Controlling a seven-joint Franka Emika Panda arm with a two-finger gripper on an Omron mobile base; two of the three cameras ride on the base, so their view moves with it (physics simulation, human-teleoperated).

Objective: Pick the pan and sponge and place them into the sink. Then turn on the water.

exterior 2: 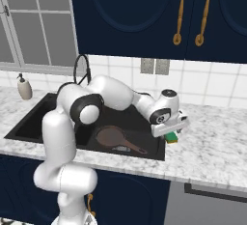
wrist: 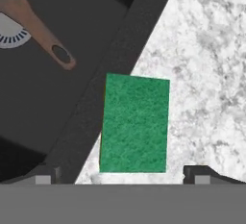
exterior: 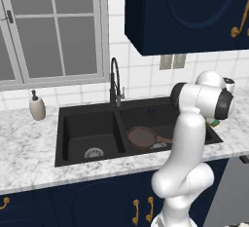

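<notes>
light: even, bright | shadows: soft (faint) | glare: none | focus: sharp, rendered, slightly pixelated

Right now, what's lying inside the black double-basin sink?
The reddish-brown frying pan lies in the right basin of the sink, beside its silver drain. The left basin shows a drain. The arm hides the right basin's far corner.

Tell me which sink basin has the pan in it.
The basin on the sponge's side: the pan lies there over its drain, while the basin nearer the soap dispenser holds nothing.
</notes>
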